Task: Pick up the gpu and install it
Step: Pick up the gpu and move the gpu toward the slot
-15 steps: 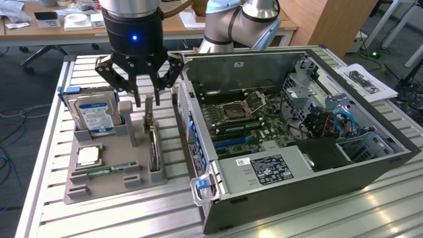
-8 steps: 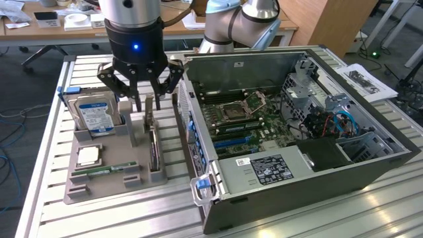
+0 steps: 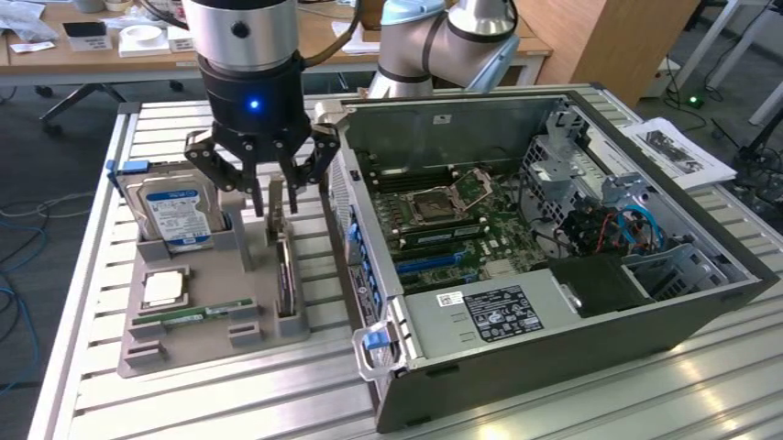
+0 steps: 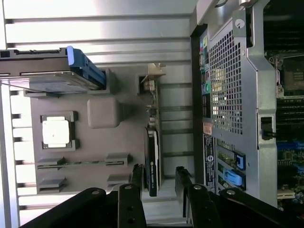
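While my black claw (image 3: 271, 197) hangs released over the gpu (image 3: 285, 275), a thin dark card with a silver bracket standing on edge in the grey moulded tray (image 3: 196, 344), I'd centre both fingers before squeezing. The metal computer case (image 3: 514, 321) crowds one flank, and the blue-labelled hard drive (image 3: 171, 215) stands near the other.

Bright light is glinting off the slatted metal table (image 3: 183, 403), while behind it a wooden desk (image 3: 37, 57) is carrying white clutter, a wooden cabinet (image 3: 612, 41) is standing at the exterior view's right, and cables (image 3: 25, 209) are trailing over dark carpet (image 3: 49, 156).
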